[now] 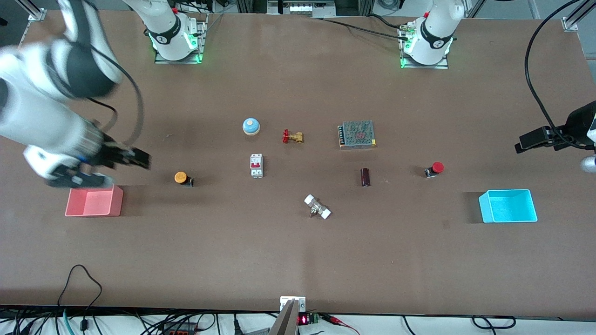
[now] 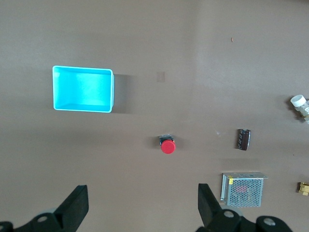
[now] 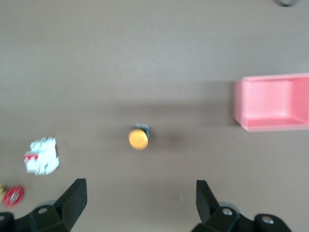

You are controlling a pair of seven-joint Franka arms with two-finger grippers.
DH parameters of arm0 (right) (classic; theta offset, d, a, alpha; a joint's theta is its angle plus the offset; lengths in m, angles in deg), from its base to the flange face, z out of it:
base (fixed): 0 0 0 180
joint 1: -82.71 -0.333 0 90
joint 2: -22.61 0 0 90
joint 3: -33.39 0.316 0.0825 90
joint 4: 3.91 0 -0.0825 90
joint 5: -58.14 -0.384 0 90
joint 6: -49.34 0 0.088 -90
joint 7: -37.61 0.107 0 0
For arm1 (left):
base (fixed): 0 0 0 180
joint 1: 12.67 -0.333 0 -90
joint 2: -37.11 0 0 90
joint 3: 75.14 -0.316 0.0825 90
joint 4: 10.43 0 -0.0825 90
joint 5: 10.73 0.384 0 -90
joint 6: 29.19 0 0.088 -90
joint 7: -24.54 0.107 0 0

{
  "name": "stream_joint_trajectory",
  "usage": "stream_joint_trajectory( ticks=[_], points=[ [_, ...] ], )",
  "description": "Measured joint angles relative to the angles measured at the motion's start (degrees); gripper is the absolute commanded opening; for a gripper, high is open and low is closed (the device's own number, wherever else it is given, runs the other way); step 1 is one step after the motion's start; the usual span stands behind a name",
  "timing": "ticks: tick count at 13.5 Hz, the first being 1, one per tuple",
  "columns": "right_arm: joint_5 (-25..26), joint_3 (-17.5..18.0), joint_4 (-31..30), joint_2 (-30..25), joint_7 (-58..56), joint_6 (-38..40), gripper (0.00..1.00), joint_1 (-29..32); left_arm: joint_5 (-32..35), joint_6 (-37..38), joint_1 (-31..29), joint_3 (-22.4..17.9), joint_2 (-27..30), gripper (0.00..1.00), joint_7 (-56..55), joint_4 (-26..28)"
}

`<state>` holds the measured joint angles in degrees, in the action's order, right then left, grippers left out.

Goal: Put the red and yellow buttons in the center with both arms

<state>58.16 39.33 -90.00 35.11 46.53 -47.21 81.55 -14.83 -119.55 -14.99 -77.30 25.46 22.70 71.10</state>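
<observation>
The yellow button (image 1: 180,177), an orange-yellow cap on a black body, lies on the brown tabletop (image 1: 298,251) toward the right arm's end; it also shows in the right wrist view (image 3: 138,138). My right gripper (image 1: 141,159) hangs open and empty above the table between that button and the pink bin; its fingers (image 3: 73,199) stand wide apart. The red button (image 1: 435,169) lies toward the left arm's end and shows in the left wrist view (image 2: 167,145). My left gripper (image 1: 522,143) hangs open and empty over the table's end; its fingers (image 2: 76,205) are wide apart.
A pink bin (image 1: 94,201) and a cyan bin (image 1: 508,205) stand at the two ends. Between the buttons lie a blue bell (image 1: 251,126), a brass valve (image 1: 293,137), a mesh power supply (image 1: 357,134), a white breaker (image 1: 256,165), a dark cylinder (image 1: 365,177) and a white fitting (image 1: 317,207).
</observation>
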Motion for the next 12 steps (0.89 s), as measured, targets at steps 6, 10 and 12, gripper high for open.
stream_joint_trajectory(
  ticks=[6, 10, 12],
  points=[
    [-0.12, -4.18, 1.38, -6.44, -0.62, 10.67, 1.0, 0.28, 0.08, -0.13, -0.01, 0.0, 0.02, 1.0, 0.0, 0.15],
    [-0.12, -3.71, 0.08, -5.53, -0.36, 8.28, 1.0, 0.0, 0.08, -1.43, 0.01, 0.02, 0.38, 1.0, 0.0, 1.38],
    [-0.12, -3.68, 0.06, -5.5, -0.36, 7.68, 1.0, -0.2, 0.08, -2.08, 0.03, 0.22, 1.47, 1.0, 0.0, 3.15]
  ],
)
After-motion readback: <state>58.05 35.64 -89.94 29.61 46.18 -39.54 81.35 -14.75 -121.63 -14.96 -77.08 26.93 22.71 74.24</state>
